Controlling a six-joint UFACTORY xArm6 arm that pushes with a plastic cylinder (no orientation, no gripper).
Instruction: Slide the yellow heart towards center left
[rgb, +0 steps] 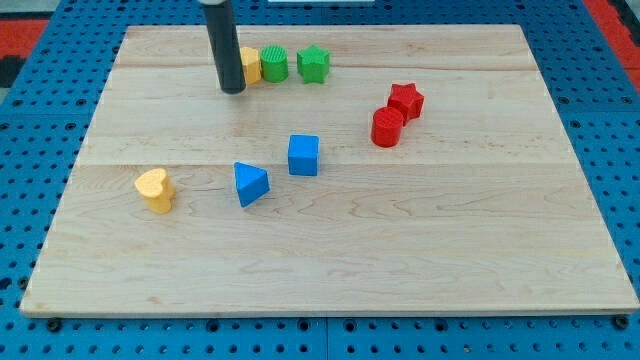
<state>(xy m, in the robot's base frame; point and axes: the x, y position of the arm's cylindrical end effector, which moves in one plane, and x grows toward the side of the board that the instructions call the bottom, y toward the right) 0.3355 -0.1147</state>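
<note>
Looking at the camera view, the yellow heart (154, 189) sits low on the view's left of the table (450, 260), pretty much at center left already, maybe a touch low. The rod's tip (232, 90) is well apart from it, up near the view's top, just beside a yellow block (250, 64) half hidden behind the rod, with a green cylinder (274, 64) next along. So the heart lies down and to the view's left of the tip. No gripper on this arm, so nothing is held; the tip isn't touching the heart.
</note>
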